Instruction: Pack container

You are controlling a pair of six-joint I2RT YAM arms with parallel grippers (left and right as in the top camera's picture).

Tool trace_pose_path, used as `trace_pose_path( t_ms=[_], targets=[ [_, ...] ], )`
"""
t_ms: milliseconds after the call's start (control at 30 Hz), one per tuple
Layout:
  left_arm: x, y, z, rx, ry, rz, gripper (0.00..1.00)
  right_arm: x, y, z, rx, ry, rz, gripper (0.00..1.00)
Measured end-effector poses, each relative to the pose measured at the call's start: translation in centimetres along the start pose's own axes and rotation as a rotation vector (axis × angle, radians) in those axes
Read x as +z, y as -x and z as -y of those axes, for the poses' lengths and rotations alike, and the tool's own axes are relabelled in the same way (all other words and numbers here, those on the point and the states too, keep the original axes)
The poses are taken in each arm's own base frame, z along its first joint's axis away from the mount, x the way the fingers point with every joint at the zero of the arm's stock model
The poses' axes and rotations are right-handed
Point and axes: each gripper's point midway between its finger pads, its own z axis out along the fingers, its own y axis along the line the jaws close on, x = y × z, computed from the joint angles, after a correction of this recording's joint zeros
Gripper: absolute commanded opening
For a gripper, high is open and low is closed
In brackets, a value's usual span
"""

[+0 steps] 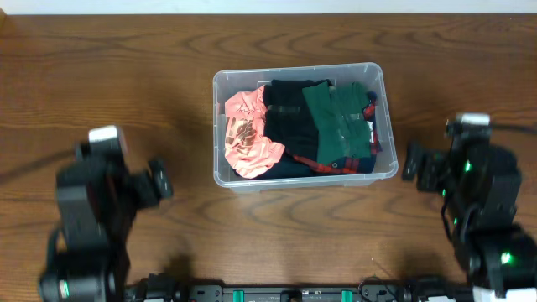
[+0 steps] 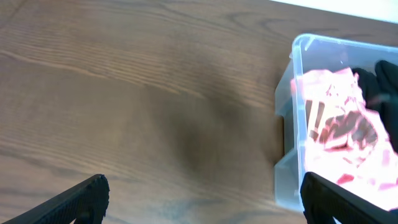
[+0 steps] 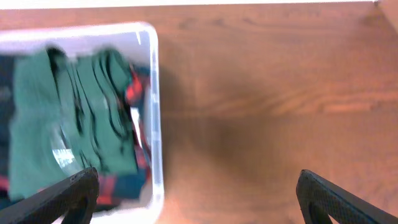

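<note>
Container (image 1: 294, 183), holding clothes (image 1: 336, 117), lies right of the wide-spread, empty left fingers (image 2: 78, 202) and left of the equally wide, empty right fingers (image 3: 336, 199); bare surface (image 2: 155, 93) borders each rim.

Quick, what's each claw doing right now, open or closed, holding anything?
Left claw: open, holding nothing.
Right claw: open, holding nothing.
</note>
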Motion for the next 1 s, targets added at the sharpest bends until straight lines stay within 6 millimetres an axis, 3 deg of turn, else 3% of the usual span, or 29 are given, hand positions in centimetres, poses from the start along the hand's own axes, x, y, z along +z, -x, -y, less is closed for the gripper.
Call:
trace_pose_path(
  t_ms=[233, 467, 800, 1000],
  targets=[
    [-1.9, -4.6, -0.7, -0.004, -0.012, 0.063, 0.98, -1.5, -2.7, 0.7, 0.005, -0.006, 0.033, 0.99],
    [-2.6, -7.6, -1.1, 0.0, -0.001, -0.019, 0.98, -1.6, -6.4, 1.2, -0.016, -0.023, -0.109, 0.99],
    [-2.6, -8.6, -1.3, 0.002, 0.005, -0.059, 0.98, -2.1, -9.0, 1.5, -0.033, -0.034, -0.215, 0.99],
    [-2.6, -8.6, -1.2, 0.002, 0.001, -0.059, 0.98, -2.8, -7.7, 1.0, -0.012, 0.008, -0.09, 0.99]
  ],
)
